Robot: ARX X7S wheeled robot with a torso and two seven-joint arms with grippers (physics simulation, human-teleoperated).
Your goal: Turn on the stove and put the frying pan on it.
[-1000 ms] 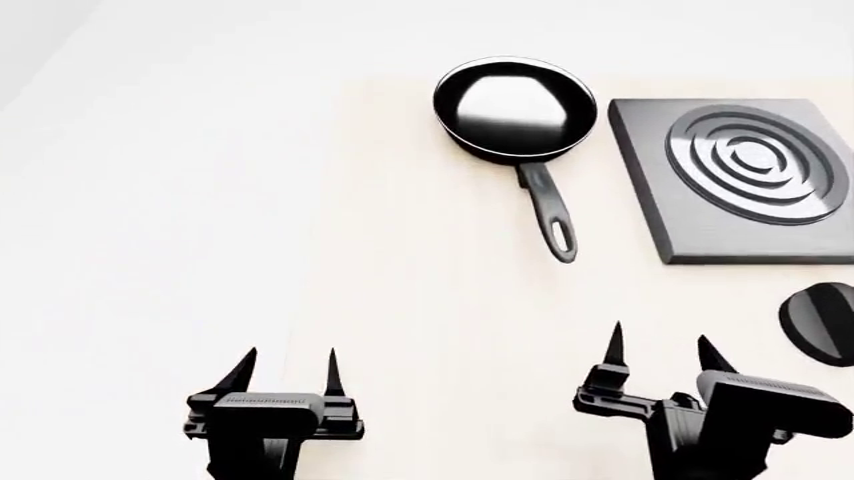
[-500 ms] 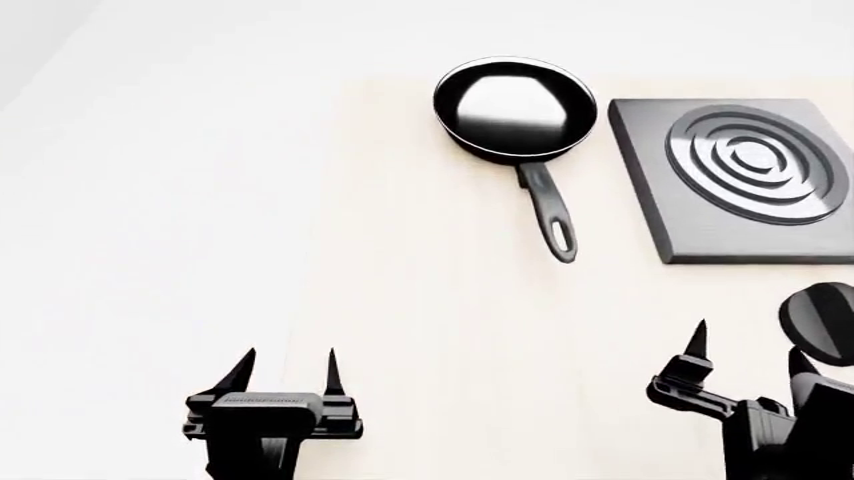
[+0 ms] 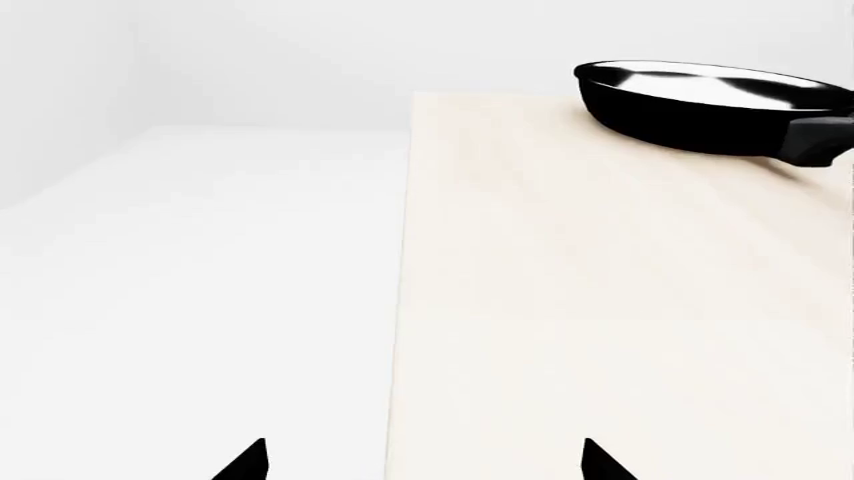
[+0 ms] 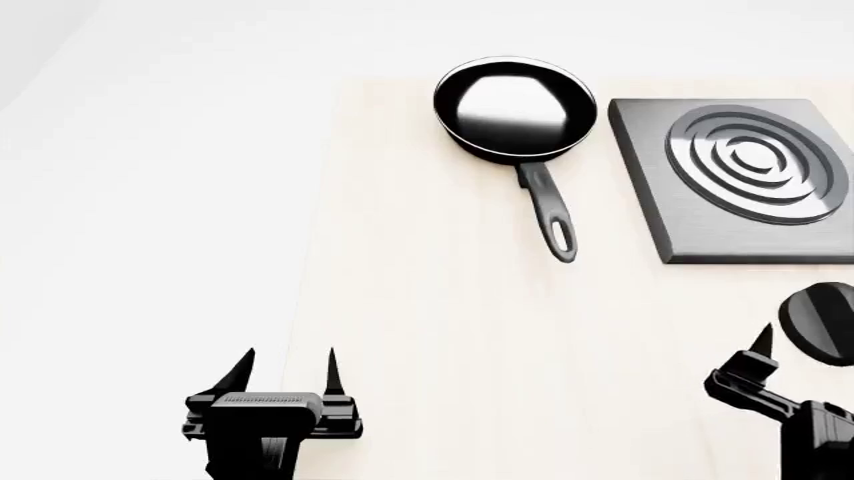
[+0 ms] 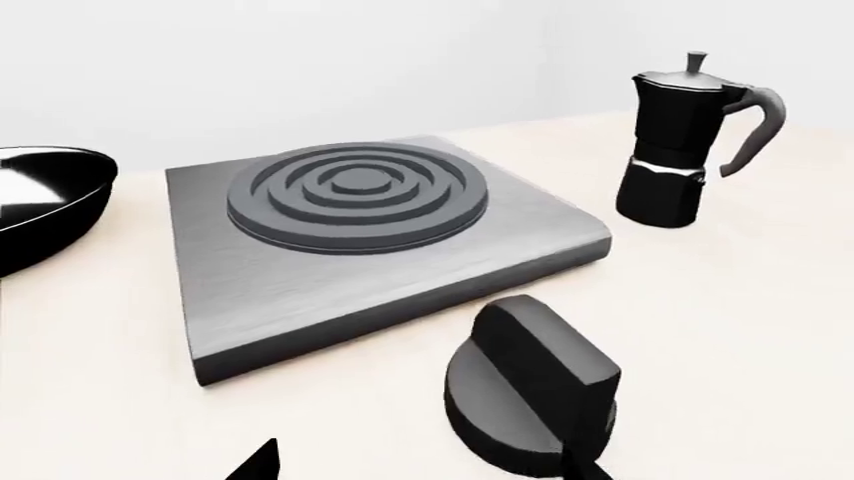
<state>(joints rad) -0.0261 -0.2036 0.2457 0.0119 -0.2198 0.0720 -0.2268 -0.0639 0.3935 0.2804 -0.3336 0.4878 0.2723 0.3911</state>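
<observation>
Resting on the pale wood counter (image 4: 441, 330), the frying pan (image 4: 515, 108) sits just left of the stove (image 4: 734, 180) in the head view, its long handle (image 4: 550, 215) pointing back toward the robot and nothing gripping it. The stove's ring burner (image 4: 758, 163) is bare. The round black knob (image 4: 817, 322) lies on the counter near the stove's front edge, at the head view's right border.

The left end effector (image 4: 288, 372) hovers low over the counter's left edge with its two pointed fingers spread and nothing between them. The left wrist view shows only those fingertips, the counter edge and the pan (image 3: 714, 105) well ahead.

The right end effector (image 4: 790, 352) is mostly cut off in the head view, with one fingertip (image 4: 762, 338) just beside the knob. The right wrist view shows more: the fingers stand apart, one tip (image 5: 256, 462) to one side and the other close against the knob (image 5: 534, 395). Only this view reveals a black-and-silver moka pot (image 5: 687, 140) standing upright beyond the stove (image 5: 374, 240).
</observation>
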